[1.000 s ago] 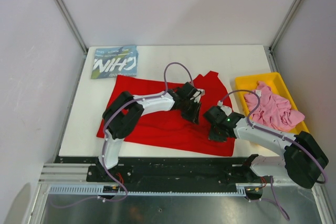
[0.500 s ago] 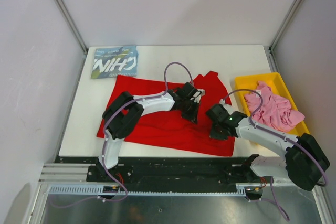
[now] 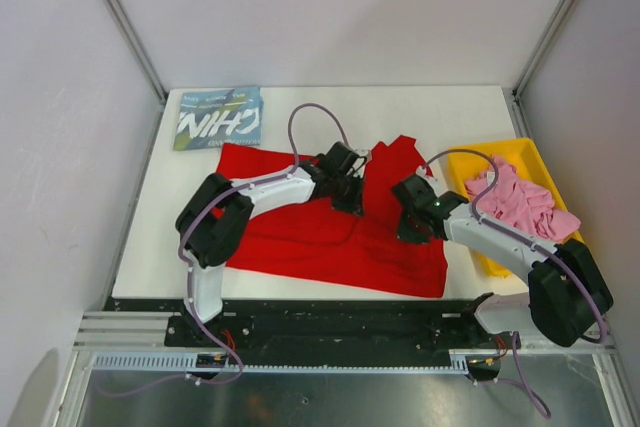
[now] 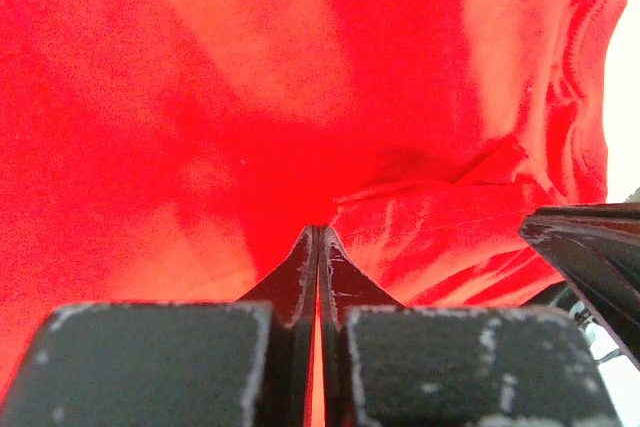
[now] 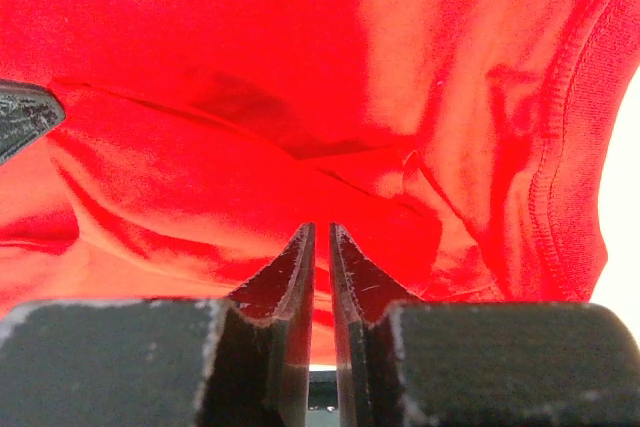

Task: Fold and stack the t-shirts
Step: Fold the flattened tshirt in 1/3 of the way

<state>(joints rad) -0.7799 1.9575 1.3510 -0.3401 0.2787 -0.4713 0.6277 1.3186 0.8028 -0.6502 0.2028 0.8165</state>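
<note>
The red t-shirt (image 3: 320, 232) lies spread on the white table, plain side up, with a raised fold across its middle. My left gripper (image 3: 346, 185) is shut and empty above this red cloth near the shirt's far middle; the left wrist view shows the jaws (image 4: 318, 232) pressed together above red fabric (image 4: 250, 97). My right gripper (image 3: 412, 219) is nearly shut above the red cloth to the right of it; its jaws (image 5: 321, 229) hold nothing. The blue t-shirt (image 3: 218, 117) lies folded at the back left. The pink t-shirt (image 3: 520, 202) is crumpled in the tray.
The yellow plastic tray (image 3: 470, 159) stands at the table's right edge, close to my right arm. Metal frame posts rise at the back corners. A purple cable loops above my left wrist (image 3: 315, 117).
Both grippers have moved toward the back of the table with nothing in them. My left arm now covers the shirt's near-left corner and a fold has risen.
</note>
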